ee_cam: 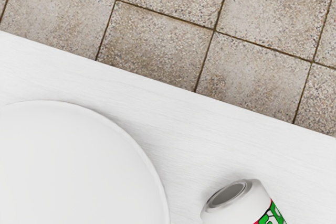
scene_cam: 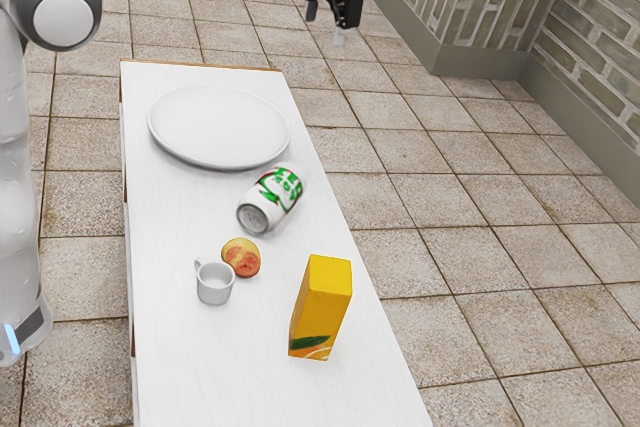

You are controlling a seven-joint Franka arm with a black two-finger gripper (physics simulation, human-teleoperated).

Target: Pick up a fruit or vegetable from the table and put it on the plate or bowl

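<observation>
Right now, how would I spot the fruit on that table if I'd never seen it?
Start at the long white table and go from the big white plate past the toppled green-and-white can. Just beyond it, beside a small white mug, lies the peach. It is the only small round thing, orange-red and yellow, unlike the tall orange carton nearby.

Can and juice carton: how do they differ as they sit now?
The can lies on its side; the juice carton stands upright. The can is a white cylinder with green print; the carton is an orange box. The can lies close to the plate, the carton farther off. Both rest on the table.
</observation>
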